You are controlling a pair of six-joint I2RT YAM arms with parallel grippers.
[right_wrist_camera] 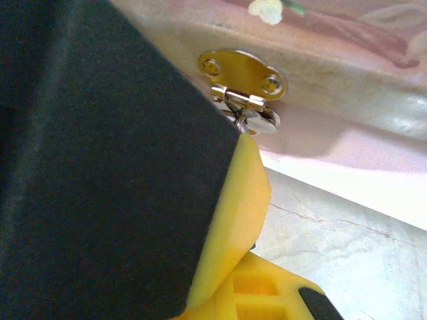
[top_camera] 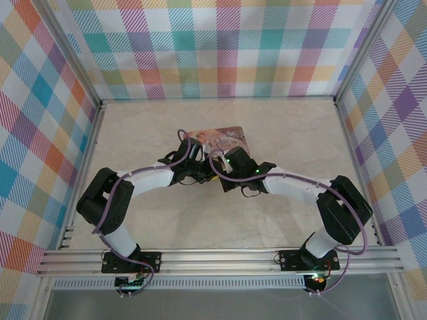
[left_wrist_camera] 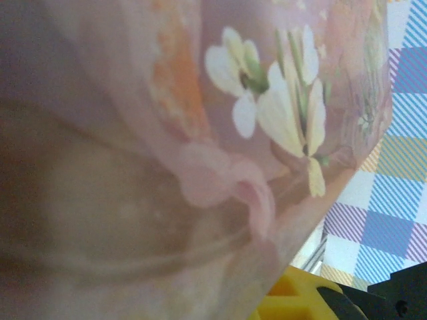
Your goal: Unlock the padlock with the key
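Carefully now: your right gripper [top_camera: 217, 175] has its fingers pressed together, and what they pinch, if anything, is hidden; for your left gripper [top_camera: 191, 155] I cannot tell spread from closed. Both sit against the pink tin [top_camera: 223, 138], which lies at twelve o'clock from the arm bases. The padlock likely hangs at the brass clasp [right_wrist_camera: 243, 75], at one o'clock off the black finger pad [right_wrist_camera: 120, 167], which hides it. Working blind, you could miss the keyhole, bend or drop the key, or shove the tin across the table [right_wrist_camera: 333, 227] if the left side is not bracing it.
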